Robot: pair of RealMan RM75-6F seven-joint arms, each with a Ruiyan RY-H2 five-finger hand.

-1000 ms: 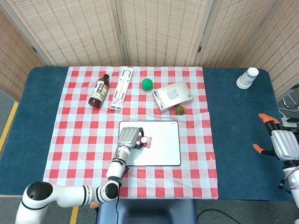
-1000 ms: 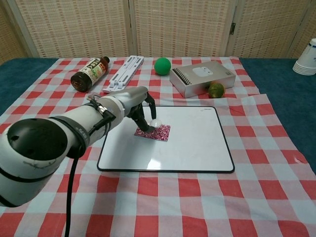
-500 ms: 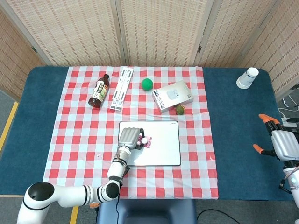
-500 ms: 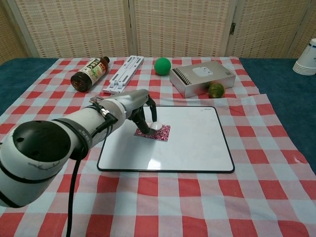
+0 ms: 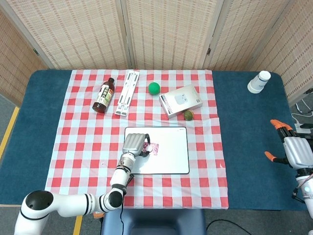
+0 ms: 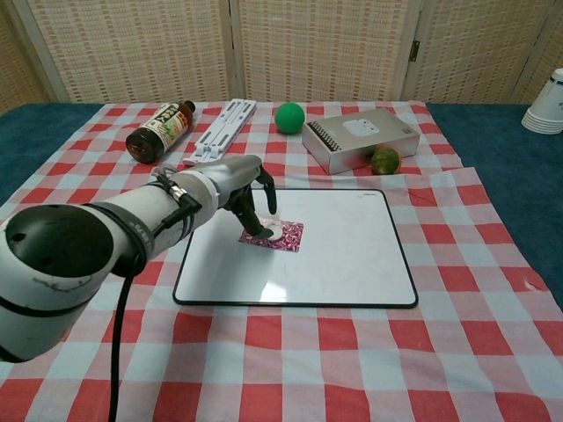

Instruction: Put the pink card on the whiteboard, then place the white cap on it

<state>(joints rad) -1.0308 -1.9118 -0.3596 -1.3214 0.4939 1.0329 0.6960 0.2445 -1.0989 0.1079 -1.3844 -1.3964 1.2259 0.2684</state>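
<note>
Overall: blue table [image 5: 44, 127], covered centrally by red-and-white checked cloth [image 5: 83, 142]; woven reed screen panels [image 5: 166, 32] behind, grey floor with yellow line at head-view left edge.

Landmark: whiteboard [image 5: 168, 159], lying flat on cloth toward near side.

- Pink card [image 6: 283, 236]: flat on whiteboard, left of its centre, nearer far edge.
- White cap [image 6: 274, 232]: resting on pink card, near card's middle.
- Left hand [image 5: 136, 144]: over whiteboard's left portion, fingers [image 6: 251, 214] curled downward with tips at white cap; whether cap is pinched or only touched cannot be told. Left arm extending from near-left corner of cloth, covering whiteboard's left edge in chest view.
- Right hand [image 5: 295, 151]: far right of whiteboard, off cloth at table's right edge, fingers apart, holding nothing.

Beyond whiteboard's far edge:
- Brown bottle [image 5: 104, 95]: lying on side, far left.
- White folding stand [image 5: 127, 92]: just right of bottle.
- Green ball [image 5: 154, 88]: beyond whiteboard's centre.
- Grey box [image 5: 181, 101]: beyond far-right corner, with small round fruit [image 5: 188, 115] touching its near side.
- Stacked paper cups [image 5: 258, 82]: well apart, far right on bare blue table.
</note>
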